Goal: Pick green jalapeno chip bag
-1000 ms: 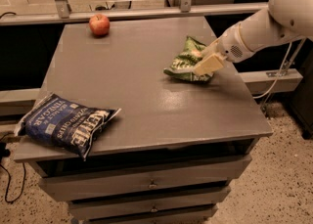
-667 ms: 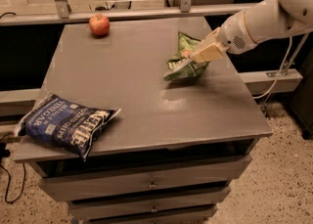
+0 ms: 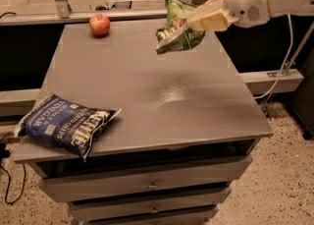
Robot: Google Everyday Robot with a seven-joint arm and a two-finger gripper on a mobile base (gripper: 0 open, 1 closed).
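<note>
The green jalapeno chip bag [image 3: 176,27] hangs in the air above the far right part of the grey table [image 3: 147,91], clear of the surface. My gripper [image 3: 192,24] comes in from the upper right on a white arm and is shut on the bag's right side. The bag's lighter green end points up and its lower end droops to the left.
A dark blue Kettle chip bag [image 3: 66,123] lies at the table's front left corner, overhanging the edge. A red apple [image 3: 99,24] sits at the far left. Drawers are under the tabletop. A metal rail and posts run behind the table.
My gripper has lifted the green bag off the table, rising and moving toward the far edge. The blue bag and the apple have not moved.
</note>
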